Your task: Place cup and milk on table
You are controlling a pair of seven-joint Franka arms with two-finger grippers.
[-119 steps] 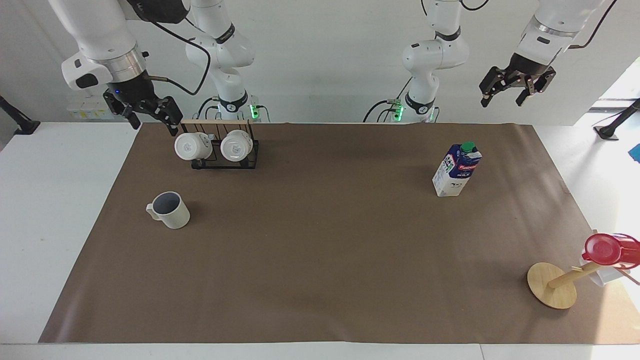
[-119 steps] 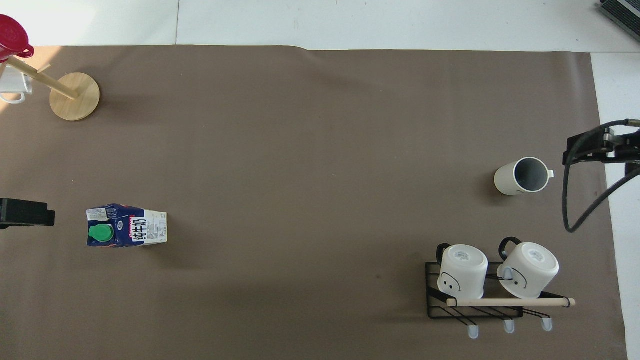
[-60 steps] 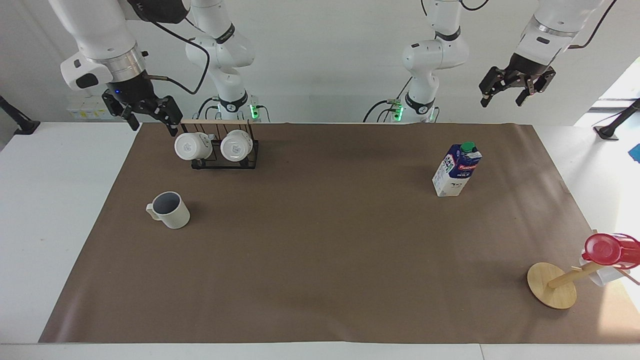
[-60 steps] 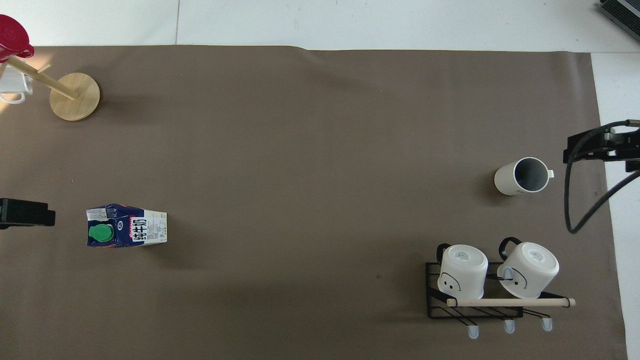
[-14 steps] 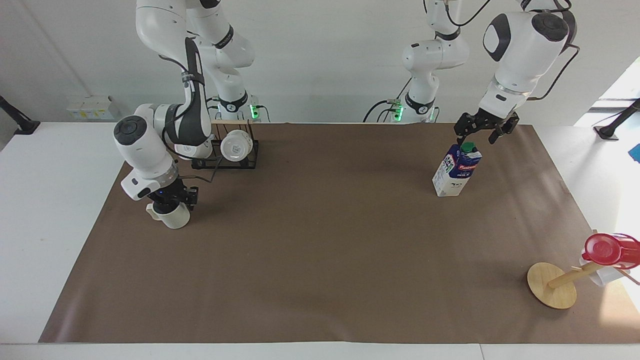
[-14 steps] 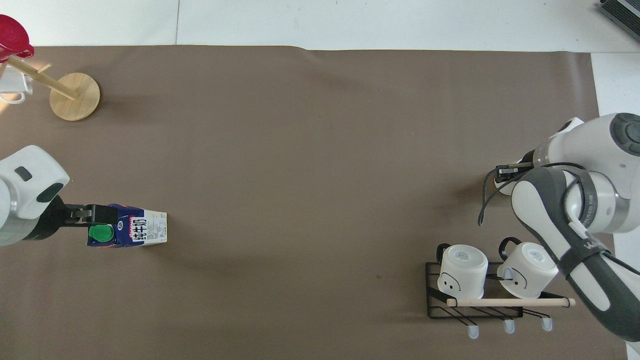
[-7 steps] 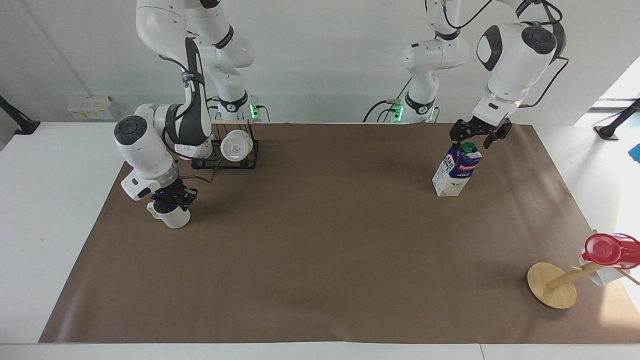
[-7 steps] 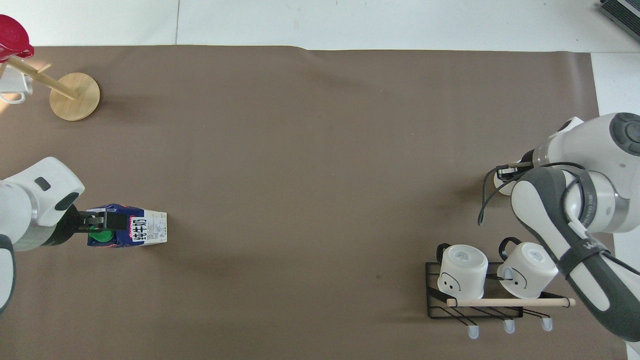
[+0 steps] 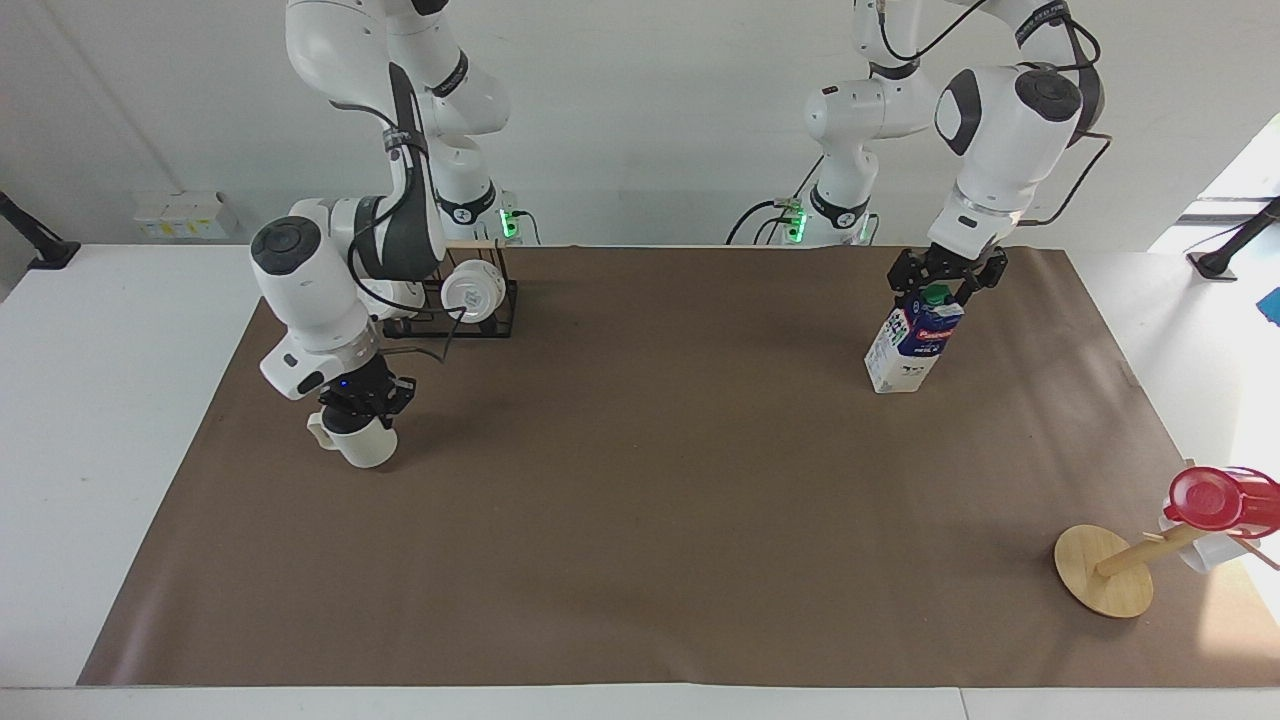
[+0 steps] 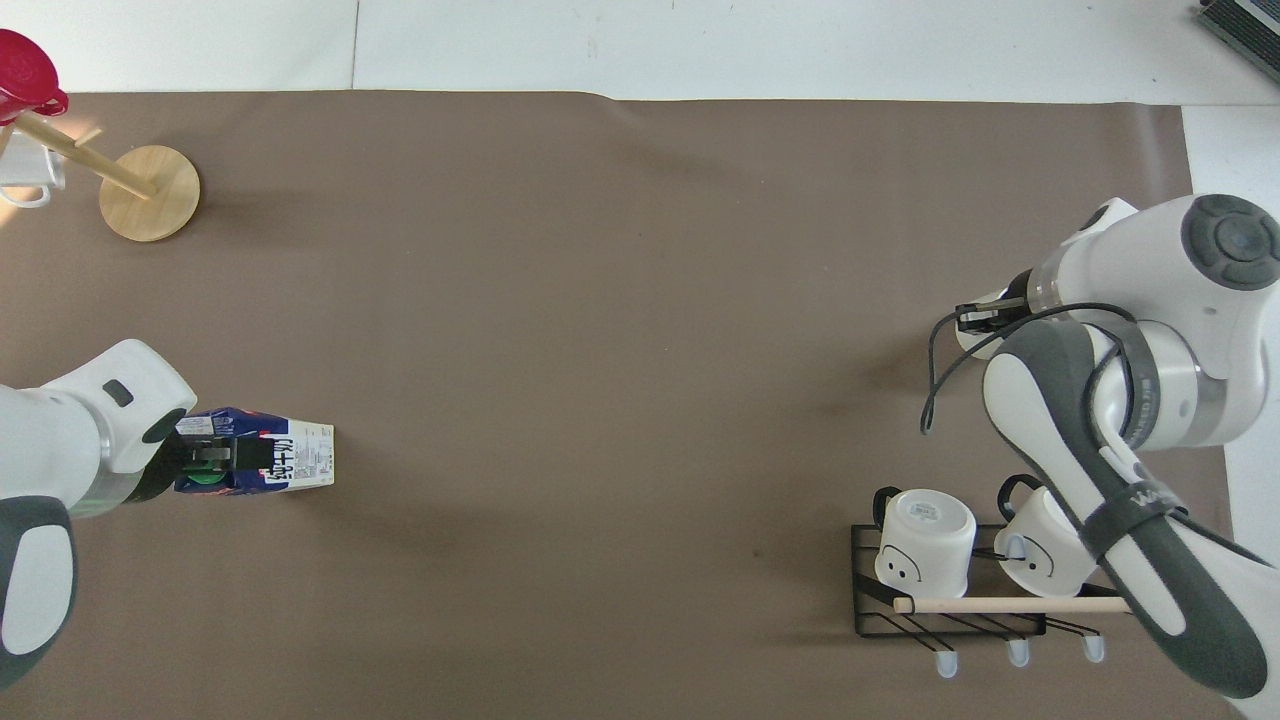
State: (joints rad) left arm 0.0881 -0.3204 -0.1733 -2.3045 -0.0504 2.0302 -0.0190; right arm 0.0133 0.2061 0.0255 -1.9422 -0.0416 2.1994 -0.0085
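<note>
Brown paper sheet (image 9: 640, 480) over the table (image 9: 110, 400): matt, smooth, faint creases twd the edges. Table itself white, smooth, slight sheen. Cup (image 9: 365, 445) looks ceramic, cream, satin glaze. Milk (image 9: 912, 340) is printed card w/ a glossy coat, green plastic cap. Mug rack (image 10: 960, 605): thin black metal wire, matt, w/ a pale bare-wood bar. Mug tree (image 9: 1105, 570): light wood, smooth disc base & stem. Red cup (image 9: 1215, 498) shiny. Arm shells glossy white plastic.
</note>
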